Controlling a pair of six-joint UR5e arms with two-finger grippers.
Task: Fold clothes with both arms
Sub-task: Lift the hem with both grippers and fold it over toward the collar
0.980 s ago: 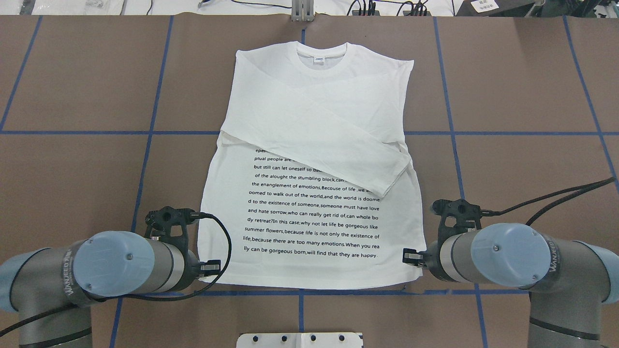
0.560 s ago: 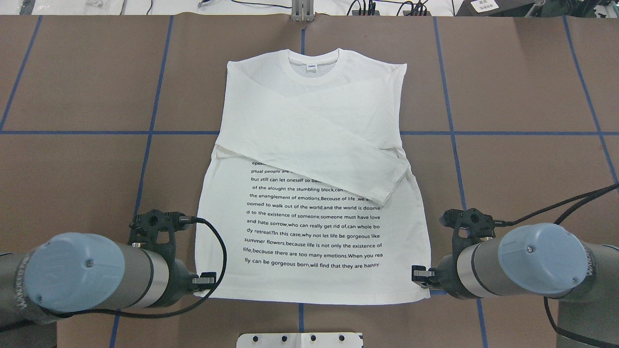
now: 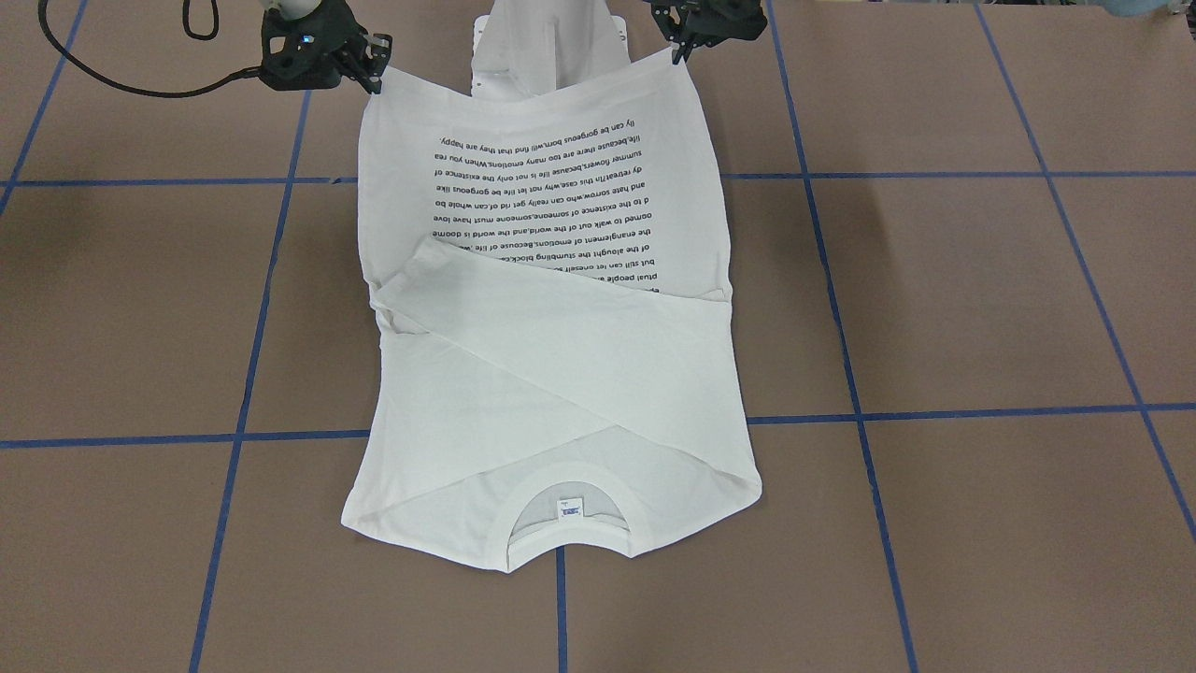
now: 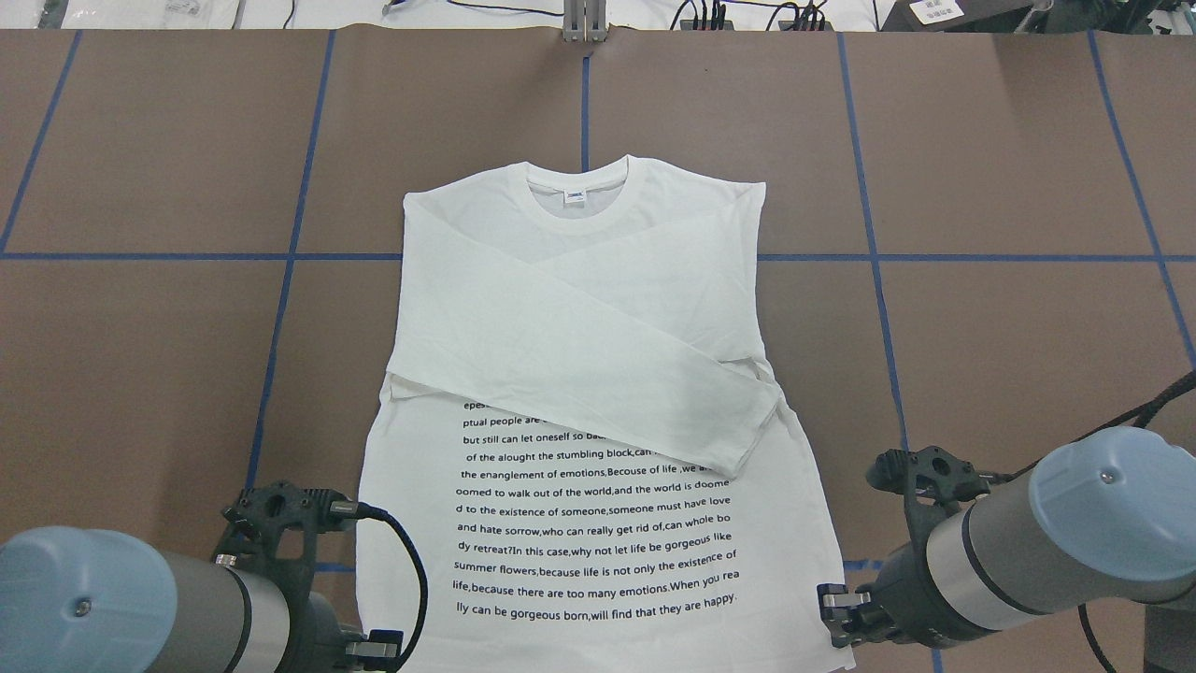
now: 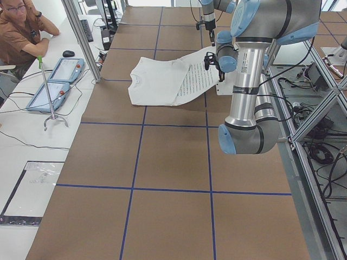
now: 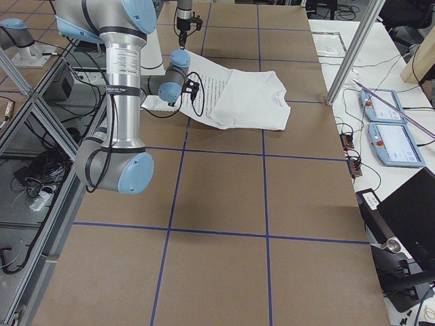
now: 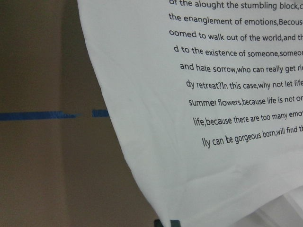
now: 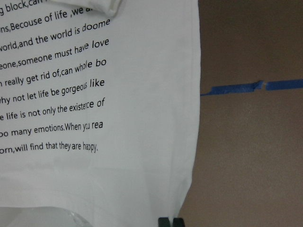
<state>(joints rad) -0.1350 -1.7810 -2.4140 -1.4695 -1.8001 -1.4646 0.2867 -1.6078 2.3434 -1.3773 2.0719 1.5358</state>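
Note:
The white long-sleeved T-shirt (image 4: 579,374) lies print side up on the table, collar (image 4: 577,192) far from me, both sleeves crossed over the chest. It also shows in the front-facing view (image 3: 551,374). My left gripper (image 4: 378,645) is shut on the hem's left corner, which also shows in the front-facing view (image 3: 677,51). My right gripper (image 4: 834,617) is shut on the hem's right corner, also in the front-facing view (image 3: 374,79). The hem sags between them, slightly raised at the table's near edge. The wrist views show printed cloth (image 7: 213,118) (image 8: 94,118) running down to the fingertips.
The brown table (image 4: 1009,140) has a blue tape grid. My white base plate (image 3: 547,47) lies under the raised hem. An operator (image 5: 21,32) sits past the far side, with teach pendants (image 5: 54,81) (image 6: 394,136) on the side bench.
Both arms have pulled back toward my base, still shut on the hem corners. The whole shirt has slid toward me, and the collar has moved from the far edge toward mid-table.

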